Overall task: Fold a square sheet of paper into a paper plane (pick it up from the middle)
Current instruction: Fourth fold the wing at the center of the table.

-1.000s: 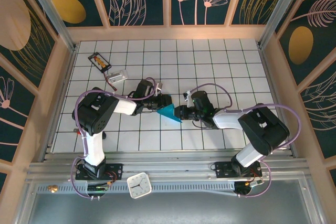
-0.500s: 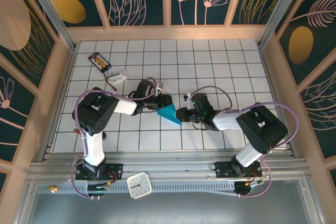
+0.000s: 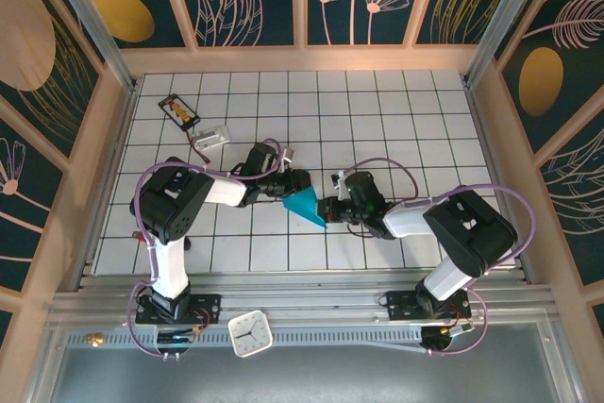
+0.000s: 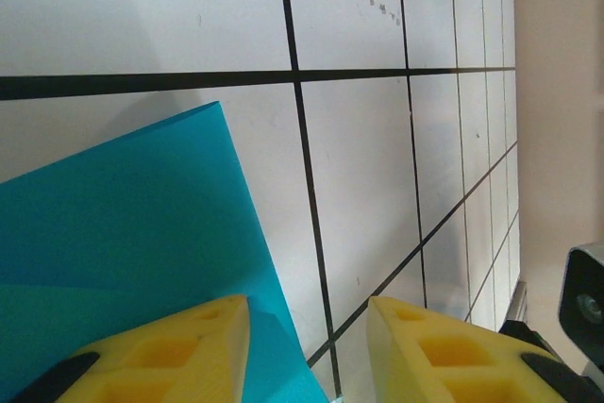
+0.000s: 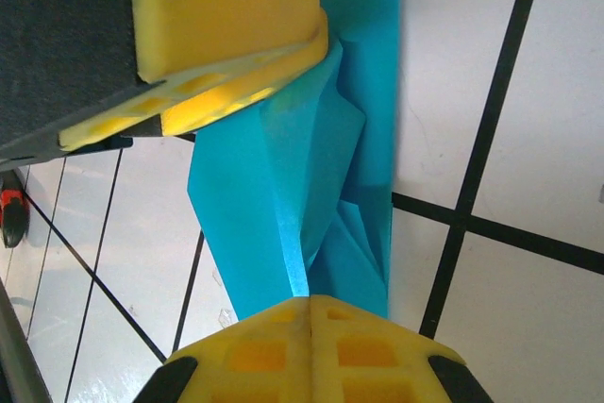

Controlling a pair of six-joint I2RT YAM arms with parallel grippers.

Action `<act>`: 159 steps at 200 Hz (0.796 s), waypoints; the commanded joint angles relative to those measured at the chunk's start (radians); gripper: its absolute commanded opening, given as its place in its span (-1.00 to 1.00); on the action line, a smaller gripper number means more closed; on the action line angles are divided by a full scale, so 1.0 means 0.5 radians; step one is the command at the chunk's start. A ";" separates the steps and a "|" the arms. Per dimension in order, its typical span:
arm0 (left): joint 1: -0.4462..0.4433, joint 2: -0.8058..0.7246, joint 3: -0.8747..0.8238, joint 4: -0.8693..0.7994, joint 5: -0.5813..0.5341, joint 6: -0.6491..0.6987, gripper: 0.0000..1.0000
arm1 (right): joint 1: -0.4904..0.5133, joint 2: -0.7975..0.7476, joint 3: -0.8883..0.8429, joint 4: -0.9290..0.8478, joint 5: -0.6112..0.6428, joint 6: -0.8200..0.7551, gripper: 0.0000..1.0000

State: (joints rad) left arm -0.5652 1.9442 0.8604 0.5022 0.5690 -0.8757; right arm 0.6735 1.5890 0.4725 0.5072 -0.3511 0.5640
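teal paper sheet [image 3: 304, 203], part folded into a creased wedge with layered flaps, sits near the middle of the tiled table [image 3: 377, 101]. my right gripper [image 5: 310, 304] is pinched closed on its edge. my left gripper [image 4: 307, 304] stands narrowly parted, one finger over the paper, clamping nothing. i judge the early folds done; the slim dart shape remains to be made.

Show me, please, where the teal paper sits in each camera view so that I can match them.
Top external: teal paper mid-frame, between the left gripper and right gripper.
Left wrist: teal paper at lower left, under one yellow finger.
Right wrist: teal paper at centre, running down into the shut right gripper.
Shared landmark: the black grid lines of the white table.
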 commanded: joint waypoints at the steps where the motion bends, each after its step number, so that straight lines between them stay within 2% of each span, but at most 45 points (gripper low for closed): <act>1: 0.017 0.022 0.013 0.079 -0.024 -0.035 -0.19 | 0.021 0.046 -0.067 -0.046 0.048 0.023 -1.00; 104: 0.017 -0.199 -0.036 0.192 0.023 -0.104 -0.03 | 0.020 0.025 -0.134 0.063 0.103 0.081 -1.00; 159: 0.017 -0.331 -0.186 0.200 0.040 -0.115 -0.05 | 0.021 0.039 -0.138 0.133 0.100 0.136 -1.00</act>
State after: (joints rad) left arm -0.5625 1.8164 0.8093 0.5735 0.5686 -0.9295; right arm 0.6758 1.5982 0.4213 0.5648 -0.3252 0.6094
